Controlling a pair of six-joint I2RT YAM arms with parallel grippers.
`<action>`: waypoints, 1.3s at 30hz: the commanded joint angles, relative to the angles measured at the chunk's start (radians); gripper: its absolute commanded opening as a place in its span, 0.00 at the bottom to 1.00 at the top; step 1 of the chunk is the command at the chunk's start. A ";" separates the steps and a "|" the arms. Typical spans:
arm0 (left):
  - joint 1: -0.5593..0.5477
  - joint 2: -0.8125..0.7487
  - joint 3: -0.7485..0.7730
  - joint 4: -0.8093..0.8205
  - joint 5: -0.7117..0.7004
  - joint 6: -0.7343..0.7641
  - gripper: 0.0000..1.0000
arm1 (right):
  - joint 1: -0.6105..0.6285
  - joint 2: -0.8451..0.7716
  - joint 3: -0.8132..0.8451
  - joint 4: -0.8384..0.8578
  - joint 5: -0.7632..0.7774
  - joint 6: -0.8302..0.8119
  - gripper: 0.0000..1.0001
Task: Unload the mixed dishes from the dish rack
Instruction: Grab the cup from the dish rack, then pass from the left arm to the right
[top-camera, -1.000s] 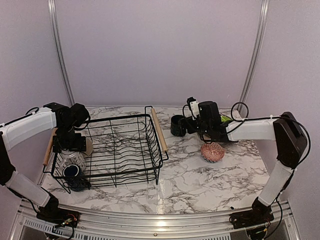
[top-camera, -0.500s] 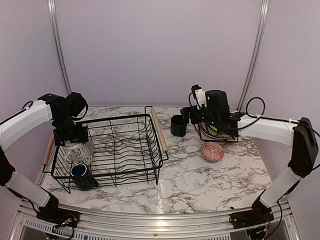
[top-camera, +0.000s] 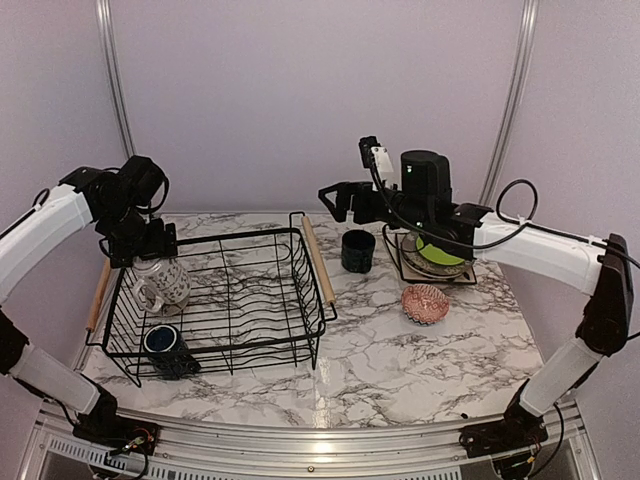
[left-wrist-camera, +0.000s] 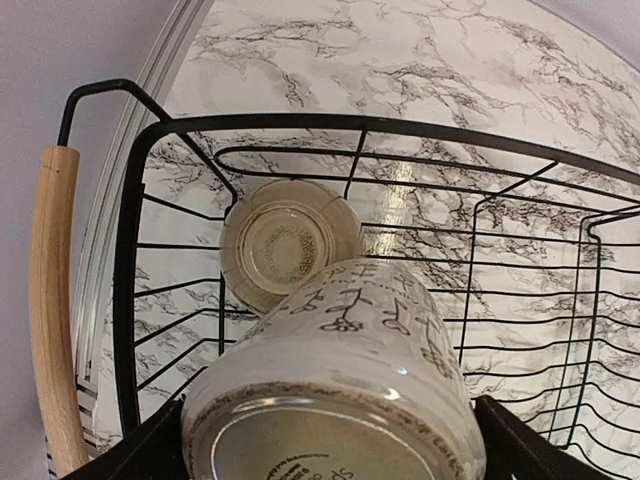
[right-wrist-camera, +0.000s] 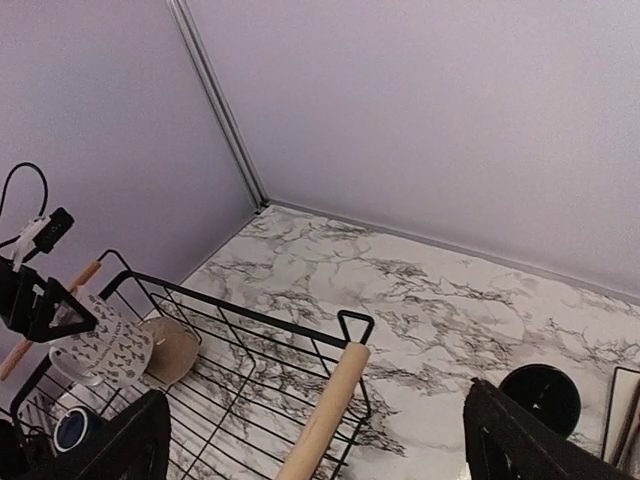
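The dish rack (top-camera: 240, 237) is a black wire basket on the left of the table. My left gripper (top-camera: 150, 262) is shut on the patterned mug (top-camera: 165, 285), held tilted above the rack's left end. In the left wrist view the patterned mug (left-wrist-camera: 340, 370) fills the space between the fingers (left-wrist-camera: 150, 455). A tan mug (left-wrist-camera: 290, 243) lies below it and a dark-blue mug (top-camera: 160, 343) stands in the near corner. My right gripper (top-camera: 335, 200) hangs open and empty, high over the rack's right handle (right-wrist-camera: 325, 420).
To the right of the rack stand a dark mug (top-camera: 357, 250), a stack of plates with a lime-green plate (top-camera: 440, 252) on top, and a reddish patterned bowl (top-camera: 425, 303). The rack's wooden left handle (left-wrist-camera: 50, 300) lies close to the table's left edge.
My left gripper has lifted the patterned mug up and toward the back of the rack. The right arm has risen and swung left, away from the dark mug and plates.
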 joint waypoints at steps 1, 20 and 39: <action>0.000 -0.059 0.094 0.080 0.018 0.019 0.00 | 0.052 0.076 0.087 0.167 -0.266 0.239 0.98; 0.001 -0.158 0.139 0.442 0.392 -0.037 0.00 | 0.130 0.548 0.327 0.633 -0.630 0.752 0.98; 0.001 -0.238 -0.140 0.803 0.663 -0.161 0.00 | 0.136 0.528 0.331 0.984 -0.680 0.851 0.00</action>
